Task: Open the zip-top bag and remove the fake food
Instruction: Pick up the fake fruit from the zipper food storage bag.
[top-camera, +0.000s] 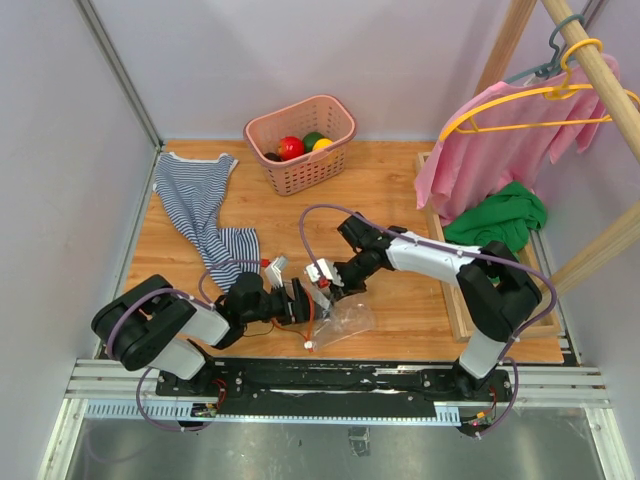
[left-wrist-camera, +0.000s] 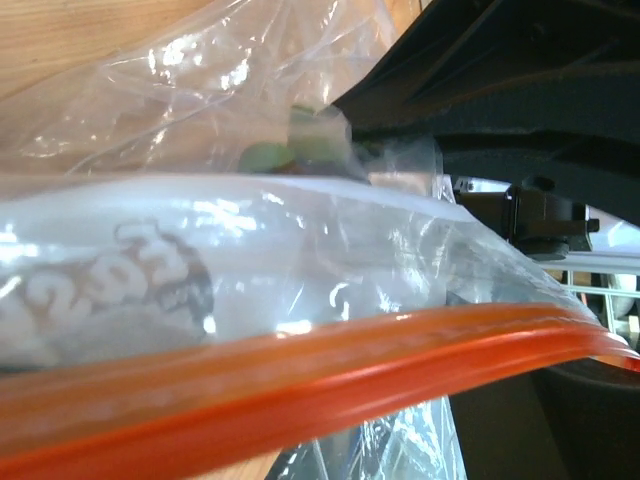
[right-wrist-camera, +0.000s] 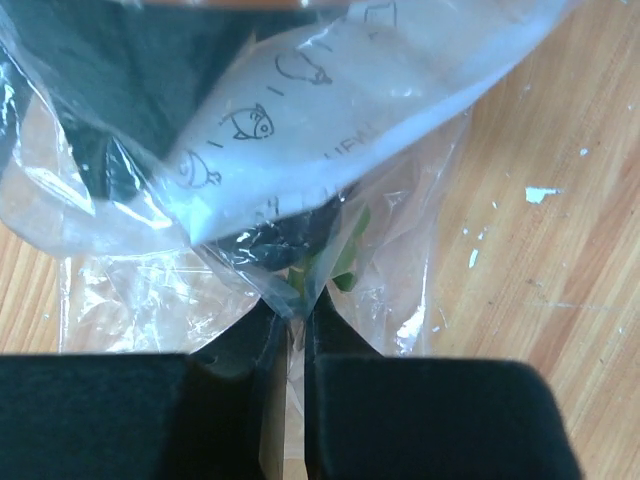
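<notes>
- The zip-top bag (top-camera: 345, 318) is found crumpled close to the near edge of the table (top-camera: 400, 190), about midway along it, between the two grippers.
- Its red-orange zip strip (left-wrist-camera: 300, 390) is stretched right across the left wrist view, with white print noted on the plastic above it.
- The left gripper (top-camera: 290, 287) is held at the bag's left side, its fingers spread and nothing clasped.
- The right gripper (right-wrist-camera: 293, 312) is pinched tight on a fold of the bag's clear film.
- A green piece (right-wrist-camera: 345, 262) is glimpsed inside the bag; its kind cannot be told.
- A striped cloth (top-camera: 200, 205) is spread toward the left edge.
- The pink basket (top-camera: 305, 172) is set at the far edge, and the fake food (top-camera: 291, 147) is held in it: red, green, yellow and dark pieces.
- At the right edge, a pink garment (top-camera: 470, 165) is hung on a grey-blue hanger (top-camera: 520, 97) above a green cloth (top-camera: 500, 215).
</notes>
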